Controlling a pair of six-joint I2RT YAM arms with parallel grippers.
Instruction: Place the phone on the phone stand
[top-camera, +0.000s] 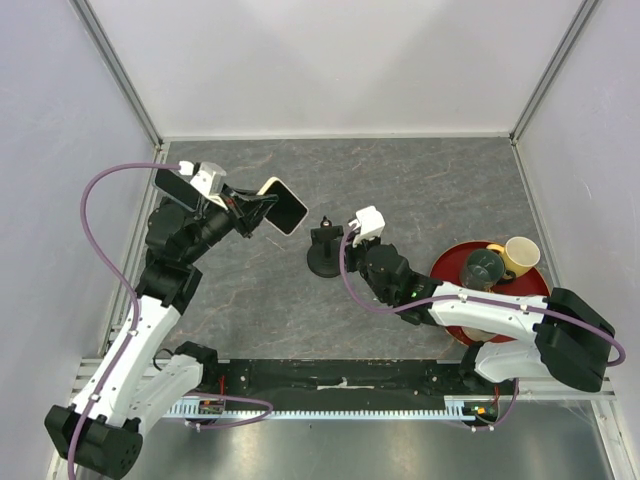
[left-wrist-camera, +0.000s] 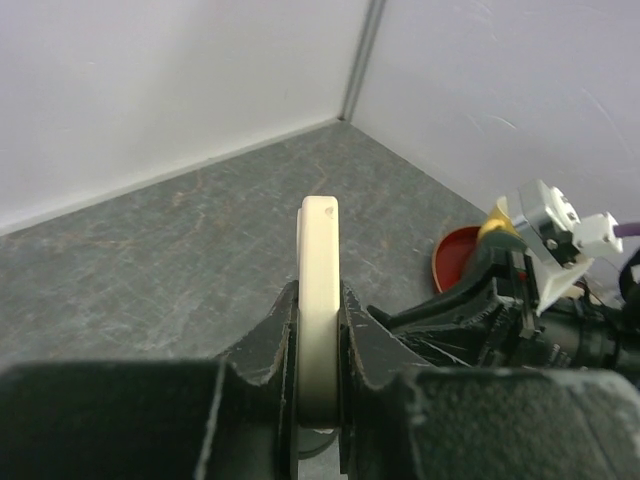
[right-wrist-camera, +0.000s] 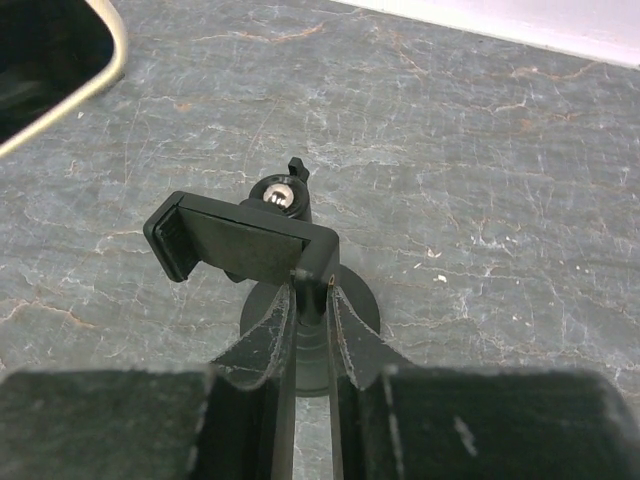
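Note:
The phone, with a black screen and a pale rim, is held in the air left of the stand, tilted. My left gripper is shut on it. In the left wrist view the phone stands edge-on between the fingers. The black phone stand sits on the table at the centre. In the right wrist view its cradle faces up-left above its round base. My right gripper is shut on the stand's clamp arm. A corner of the phone shows at top left.
A red tray at the right holds a dark green mug and a yellow cup. White walls close in the dark stone table on three sides. The right arm crosses in front of the tray.

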